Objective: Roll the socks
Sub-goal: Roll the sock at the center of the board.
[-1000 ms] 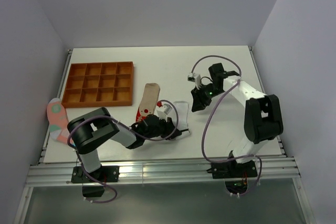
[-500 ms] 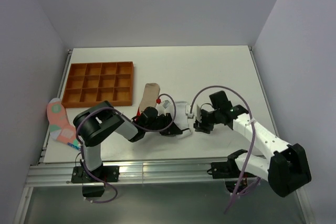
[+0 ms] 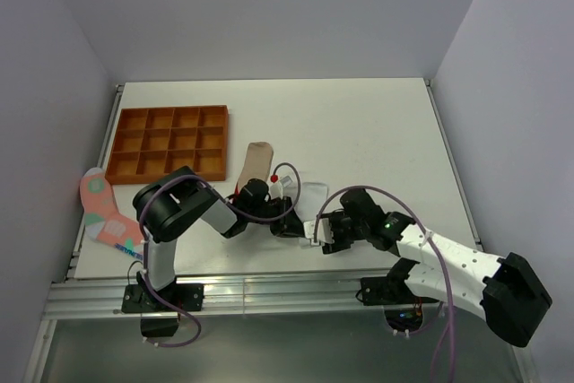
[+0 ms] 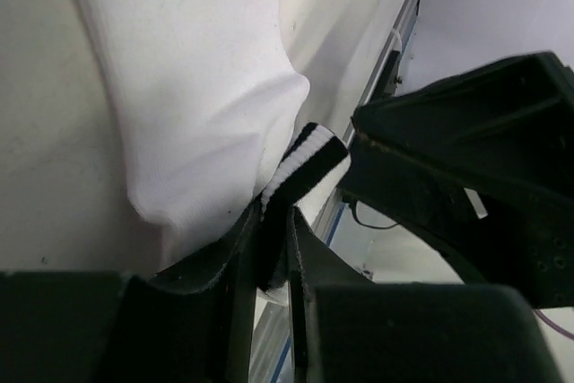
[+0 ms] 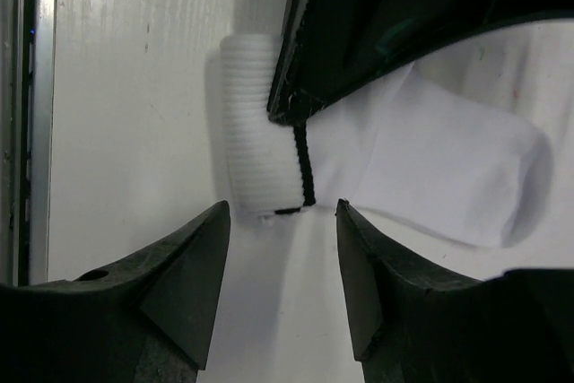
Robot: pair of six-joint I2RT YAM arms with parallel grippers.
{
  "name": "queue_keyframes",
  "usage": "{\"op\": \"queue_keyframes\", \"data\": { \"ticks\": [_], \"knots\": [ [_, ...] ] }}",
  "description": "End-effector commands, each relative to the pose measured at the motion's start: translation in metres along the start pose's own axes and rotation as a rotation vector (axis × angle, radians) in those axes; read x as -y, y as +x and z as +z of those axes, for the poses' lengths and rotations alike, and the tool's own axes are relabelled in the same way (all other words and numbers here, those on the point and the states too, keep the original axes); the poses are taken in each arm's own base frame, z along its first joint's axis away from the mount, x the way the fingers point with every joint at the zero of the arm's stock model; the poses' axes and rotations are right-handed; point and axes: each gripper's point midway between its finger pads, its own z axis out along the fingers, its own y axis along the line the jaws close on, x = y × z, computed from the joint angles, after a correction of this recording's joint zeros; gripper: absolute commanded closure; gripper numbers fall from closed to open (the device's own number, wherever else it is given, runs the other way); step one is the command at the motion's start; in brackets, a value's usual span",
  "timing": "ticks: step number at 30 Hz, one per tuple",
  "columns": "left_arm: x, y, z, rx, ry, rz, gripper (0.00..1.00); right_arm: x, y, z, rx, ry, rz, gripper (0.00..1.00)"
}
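1. My left gripper (image 4: 273, 221) is clamped on the white sock (image 4: 197, 87), with the striped cuff (image 4: 307, 161) pinched between its closed fingers; the sock body spreads away from it, flat on the table (image 3: 377, 123)
2. My right gripper (image 5: 282, 207) has its fingers apart and holds nothing; the ribbed cuff end sits straight ahead, just past the tips and centred on the gap
3. Key relation: the sock's long axis runs across the right wrist view, cuff to the left and toe out to the right; from overhead the cuff is the near end and the toe points toward the back of the table
4. Both grippers are at the cuff end, the left one holding it and the right one just beside it on the near-right; the toe end is free, with no gripper close
5. My judgement: the roll goes from the cuff along that axis toward the toe, so the right gripper should take the cuff fold beside the left fingers, not across the body
6. The beige sock (image 3: 258, 161) lies just behind the left gripper, apart from the white one and not rolled yet; the risk I see is the grippers bumping, since they look nearly touching
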Motion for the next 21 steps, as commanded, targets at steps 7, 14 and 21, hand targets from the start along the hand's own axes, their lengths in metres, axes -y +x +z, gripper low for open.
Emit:
{"op": "queue_keyframes", "data": {
  "ticks": [7,14,21],
  "knots": [
    [-0.105,0.085,-0.026,-0.257,-0.377,-0.307,1.00,0.002,-0.020,0.012,0.038,0.079,-0.125,0.47],
    [-0.103,0.080,-0.025,-0.265,-0.386,-0.313,1.00,-0.007,-0.020,0.016,0.027,0.100,-0.157,0.49],
    [-0.103,0.078,-0.024,-0.262,-0.391,-0.321,1.00,-0.016,-0.024,0.015,0.033,0.095,-0.165,0.50]
  ]
}}
